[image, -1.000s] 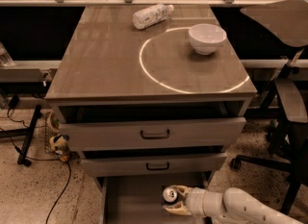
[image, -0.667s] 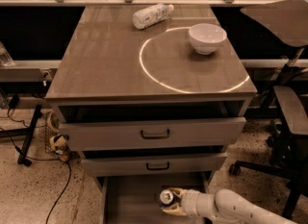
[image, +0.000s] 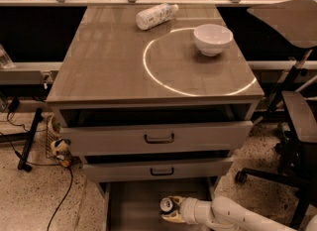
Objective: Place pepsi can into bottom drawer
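Where the scene comes nearest to us, along its lower edge, we see the white arm (image: 233, 216) reaching in from the right. Its gripper (image: 168, 211) sits over the floor of the open bottom drawer (image: 130, 206), a little right of the middle. We see its fingers closed on the pepsi can (image: 166, 204), whose silver top is turned up toward us. We cannot tell whether the can touches the drawer floor. Just beyond, the middle drawer (image: 119, 171) stands slightly pulled out, with a dark gap above it. Farther back and higher, the top drawer (image: 99, 141) stands out the same way. Each carries a black handle at its centre. Above them we see the grey-brown cabinet top (image: 104, 61), marked on its right half by a bright ring of light (image: 147, 71). A white bowl (image: 213, 38) stands upright on the ring's far right part. At the far edge a clear plastic bottle (image: 155, 16) lies on its side, left of the bowl and apart from it. To the right of the cabinet we see a dark chair (image: 299, 121), and to the left cables (image: 29, 141) lie on the speckled floor.
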You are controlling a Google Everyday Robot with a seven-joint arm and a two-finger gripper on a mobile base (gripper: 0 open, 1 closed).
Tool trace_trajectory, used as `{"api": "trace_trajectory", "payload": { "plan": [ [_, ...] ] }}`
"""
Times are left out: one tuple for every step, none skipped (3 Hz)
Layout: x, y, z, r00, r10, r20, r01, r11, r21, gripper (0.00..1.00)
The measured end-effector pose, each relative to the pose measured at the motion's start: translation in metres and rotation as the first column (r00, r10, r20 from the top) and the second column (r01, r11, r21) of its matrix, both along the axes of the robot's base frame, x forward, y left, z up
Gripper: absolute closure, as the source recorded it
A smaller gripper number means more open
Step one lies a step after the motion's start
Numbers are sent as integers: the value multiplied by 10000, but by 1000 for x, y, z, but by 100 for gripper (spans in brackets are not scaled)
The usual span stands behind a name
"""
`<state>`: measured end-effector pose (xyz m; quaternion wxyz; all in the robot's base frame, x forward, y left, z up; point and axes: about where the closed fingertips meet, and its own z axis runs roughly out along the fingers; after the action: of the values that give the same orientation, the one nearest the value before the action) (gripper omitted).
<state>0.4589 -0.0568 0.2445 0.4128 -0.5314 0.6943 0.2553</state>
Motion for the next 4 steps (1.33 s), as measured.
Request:
{"api": "trace_trajectory", "payload": {
  "plan": [
    [10,8,-30,9999,-145,55,146,9998,-133,100],
    [26,17,-57,9992,-408,42,409,9990,-173,75],
    [36,23,-65,9987,-497,71,498,9986,-153,44],
    [39,23,-67,9985,-539,44,540,9984,-161,21]
  ]
}}
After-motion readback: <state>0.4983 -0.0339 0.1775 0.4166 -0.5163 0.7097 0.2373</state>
